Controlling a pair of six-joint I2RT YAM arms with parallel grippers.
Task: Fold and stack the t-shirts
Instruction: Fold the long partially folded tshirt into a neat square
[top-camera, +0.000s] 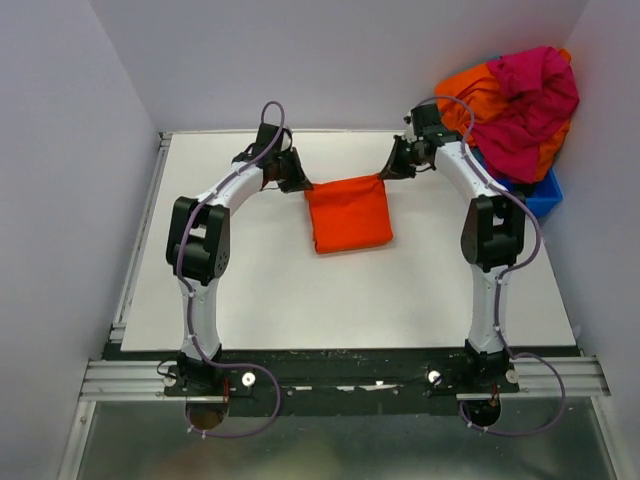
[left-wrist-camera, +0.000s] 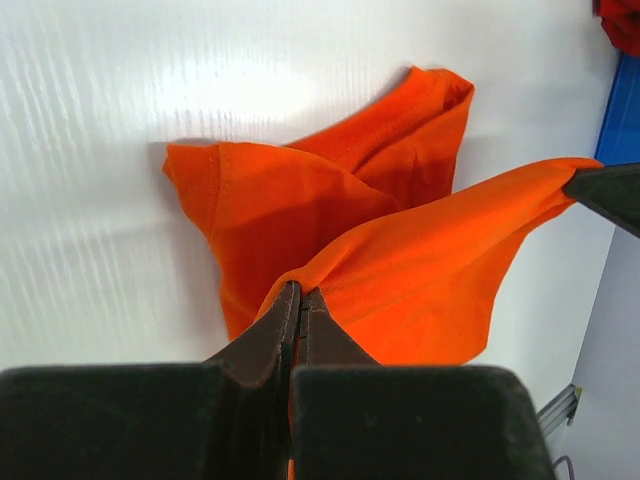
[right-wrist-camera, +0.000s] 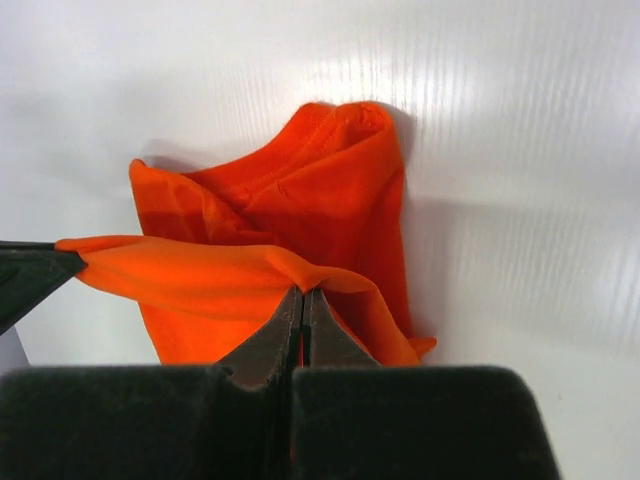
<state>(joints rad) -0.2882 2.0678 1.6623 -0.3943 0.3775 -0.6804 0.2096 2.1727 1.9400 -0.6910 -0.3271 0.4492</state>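
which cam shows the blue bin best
Top external: the blue bin sits at the far right, mostly buried under heaped pink and orange shirts. Left wrist catches only a blue sliver at its right edge; right wrist shows none.

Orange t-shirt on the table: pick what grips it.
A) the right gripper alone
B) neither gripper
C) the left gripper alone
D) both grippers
D: the left gripper and the right gripper are each pinched shut on a lifted edge of the orange t-shirt.
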